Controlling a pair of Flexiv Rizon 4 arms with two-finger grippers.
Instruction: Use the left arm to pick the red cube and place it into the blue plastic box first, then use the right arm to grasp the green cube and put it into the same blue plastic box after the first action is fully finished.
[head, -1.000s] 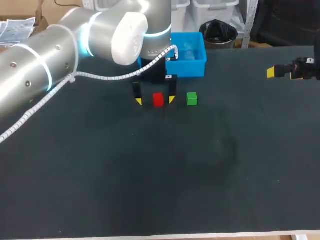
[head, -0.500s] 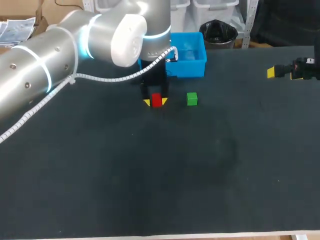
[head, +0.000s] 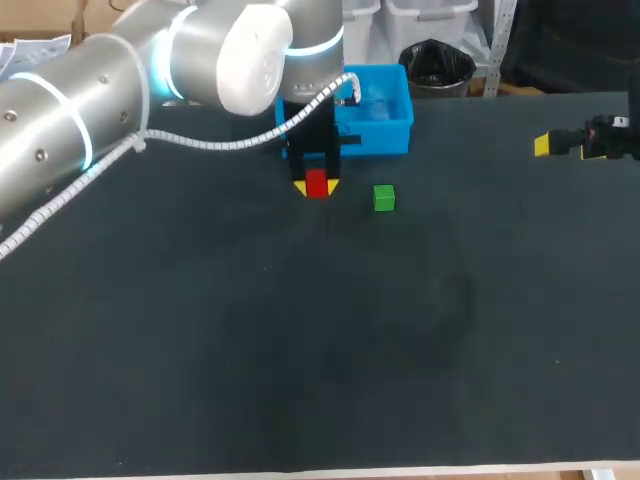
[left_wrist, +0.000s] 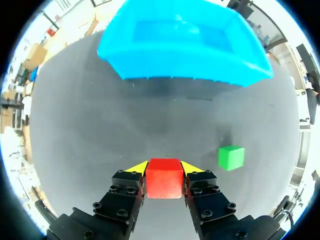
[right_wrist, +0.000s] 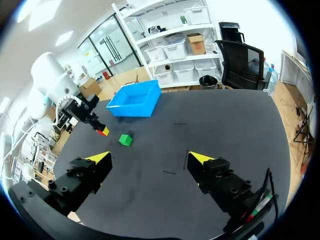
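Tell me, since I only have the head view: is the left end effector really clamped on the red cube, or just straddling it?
Observer: Clamped. The left wrist view shows the left end effector with both fingers touching the red cube from two sides.
Operator: Anything in the box? The arm hides part of it.
Observer: The left wrist view looks into the blue plastic box ahead; what shows of its inside is bare.
Operator: And the right end effector? I get one yellow tip.
Observer: The right wrist view shows the right end effector open, with nothing in it, far from the green cube.
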